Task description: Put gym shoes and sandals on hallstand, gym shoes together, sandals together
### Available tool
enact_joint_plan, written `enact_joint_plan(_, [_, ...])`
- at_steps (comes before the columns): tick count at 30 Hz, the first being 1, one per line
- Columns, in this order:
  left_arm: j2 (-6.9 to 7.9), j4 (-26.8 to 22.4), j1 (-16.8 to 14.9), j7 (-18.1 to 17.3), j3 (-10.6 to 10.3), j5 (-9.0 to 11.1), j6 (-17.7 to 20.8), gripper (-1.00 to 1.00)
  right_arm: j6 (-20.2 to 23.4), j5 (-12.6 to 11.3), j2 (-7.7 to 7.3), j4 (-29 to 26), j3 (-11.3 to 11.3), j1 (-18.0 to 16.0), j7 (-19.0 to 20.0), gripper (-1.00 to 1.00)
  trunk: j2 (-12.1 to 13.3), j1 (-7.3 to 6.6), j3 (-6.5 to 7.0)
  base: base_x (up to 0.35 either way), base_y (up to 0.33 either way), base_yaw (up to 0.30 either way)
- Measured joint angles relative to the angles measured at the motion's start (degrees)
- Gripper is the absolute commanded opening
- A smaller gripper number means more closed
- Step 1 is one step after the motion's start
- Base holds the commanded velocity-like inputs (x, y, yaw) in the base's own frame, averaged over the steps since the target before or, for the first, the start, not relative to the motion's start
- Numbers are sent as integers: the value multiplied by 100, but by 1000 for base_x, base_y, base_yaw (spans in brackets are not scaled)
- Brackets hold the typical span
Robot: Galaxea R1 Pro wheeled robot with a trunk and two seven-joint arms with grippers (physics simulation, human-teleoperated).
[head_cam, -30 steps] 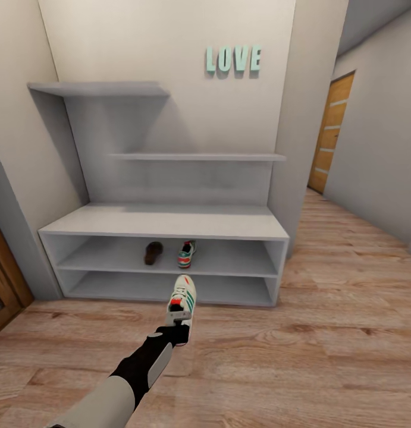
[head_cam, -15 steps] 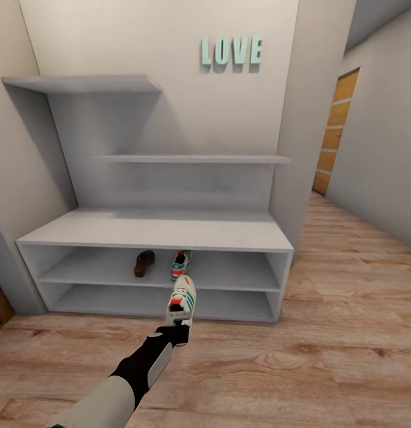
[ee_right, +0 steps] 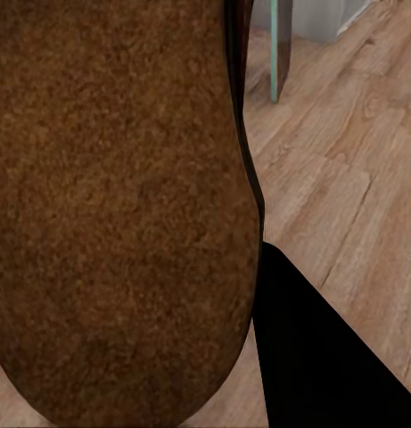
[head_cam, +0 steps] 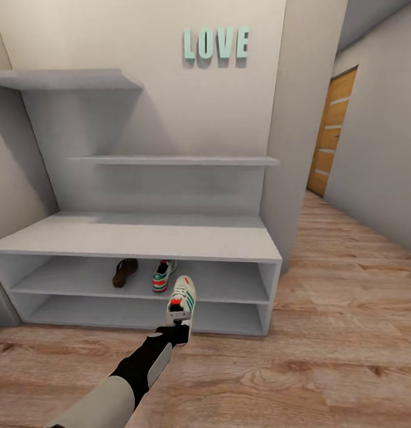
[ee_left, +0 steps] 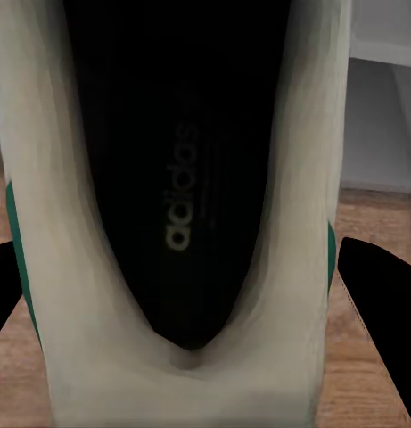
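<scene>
The left gripper (head_cam: 179, 321) fingers pinch a gym shoe (head_cam: 182, 295) by its heel, toe and long axis pointing ahead toward the hallstand (head_cam: 140, 236), seemingly for sliding beside the gym shoe (head_cam: 162, 275) and sandal (head_cam: 125, 272) shelved beyond. The right fingers pinch the second sandal (ee_right: 116, 205).

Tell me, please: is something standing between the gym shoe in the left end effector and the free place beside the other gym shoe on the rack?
Nothing visible does. The held gym shoe hangs before the hallstand; the shelf right of the placed gym shoe is bare.
</scene>
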Motion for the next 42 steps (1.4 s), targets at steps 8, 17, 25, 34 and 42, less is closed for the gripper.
enact_joint_plan(8, [0, 0, 0, 1, 10, 1, 6, -100, -3, 0, 0, 2, 0, 1, -2, -100, 0, 0, 0, 340, -16, 0])
enact_joint_plan(17, [0, 0, 0, 1, 11, 1, 6, -100, -4, 0, 0, 4, 0, 1, -1, -100, 0, 0, 0, 344, 0, 0])
enact_joint_plan(25, [0, 0, 0, 1, 14, 1, 7, -100, -4, 0, 0, 4, 0, 1, 0, -100, 0, 0, 0, 344, 0, 0])
enact_joint_plan(34, [4, -1, -1, 1, 11, -2, 6, -100, -2, 0, 0, 3, 0, 0, -3, -100, 0, 3, 0, 162, 0, 0])
enact_joint_plan(42, [9, -1, -1, 16, 20, -1, 15, -100, -4, 0, 0, 4, 0, 0, -6, -100, 0, 0, 0, 161, 29, 0])
